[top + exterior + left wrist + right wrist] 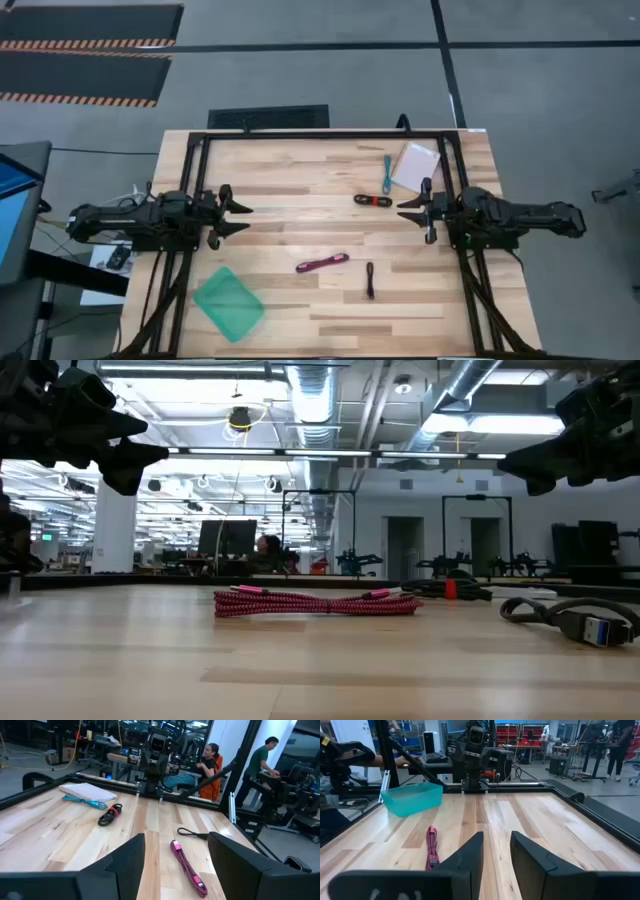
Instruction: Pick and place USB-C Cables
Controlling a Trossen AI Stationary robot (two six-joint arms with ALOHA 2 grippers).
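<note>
Several short bundled USB-C cables lie flat on the wooden table. The teal one and the black-with-red one are at the far right. The magenta one and the black one lie nearer the front. My left gripper hovers open at the left, level and pointing right, with the magenta cable ahead of it. My right gripper hovers at the right, pointing left. It is open by a narrower gap, with nothing between its fingers.
A teal tray sits at the front left. A white flat packet lies at the far right beside the teal cable. A black frame runs along the far edge and both sides. People work at desks beyond the table.
</note>
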